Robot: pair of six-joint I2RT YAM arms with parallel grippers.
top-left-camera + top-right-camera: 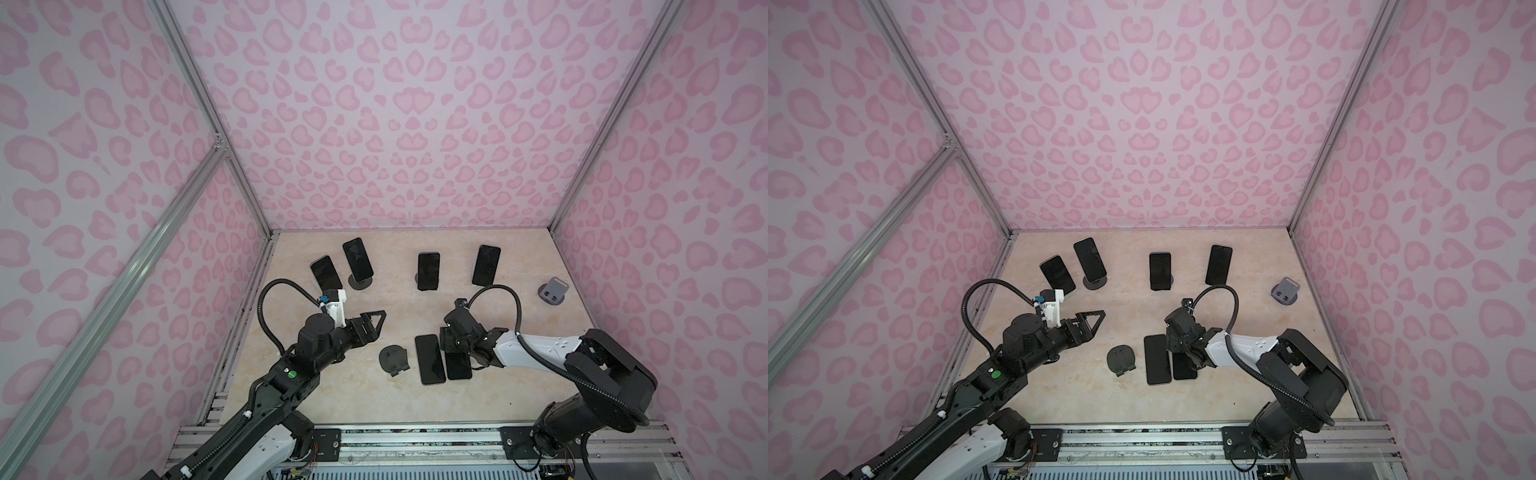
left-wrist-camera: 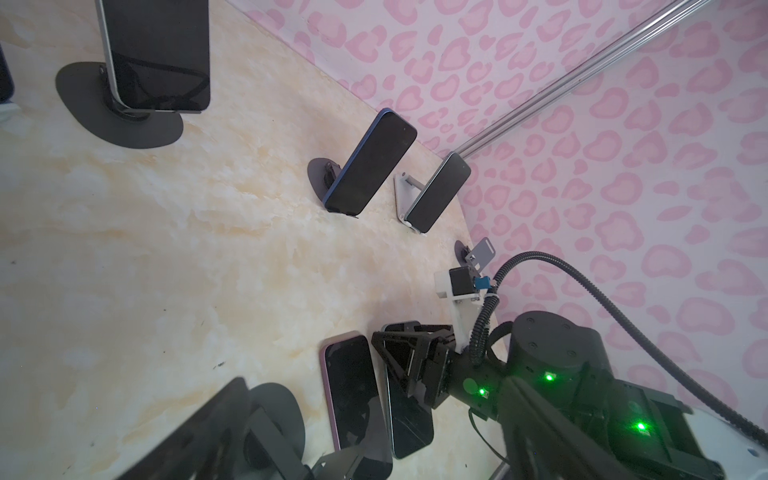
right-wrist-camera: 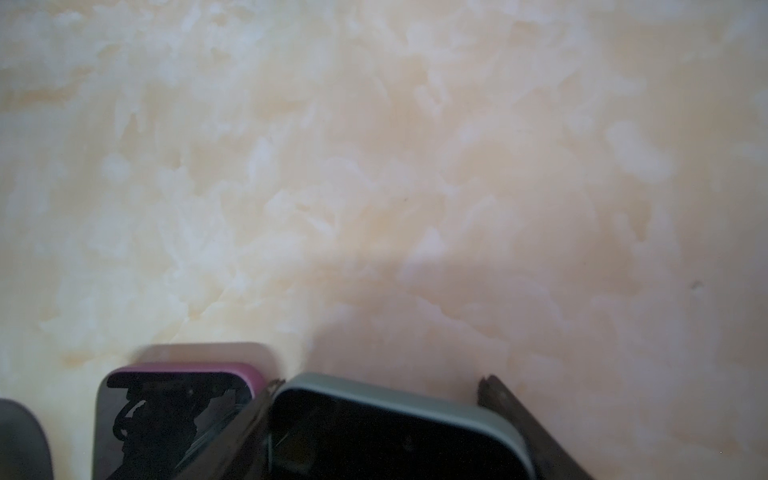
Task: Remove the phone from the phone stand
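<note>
As right gripper straddles phone — flat, dark-screened.

The marbled cream tabletop bears an empty black stand, a pink-edged phone and a grey-edged phone flat just right of it, four propped phones on stands well behind it, and an empty grey stand behind, far right.

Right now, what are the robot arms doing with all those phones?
The right gripper straddles a grey-edged phone lying flat on the table, beside a pink-edged phone. The left gripper hovers open and empty. Four phones stand propped at the back, and two stands are empty.
</note>
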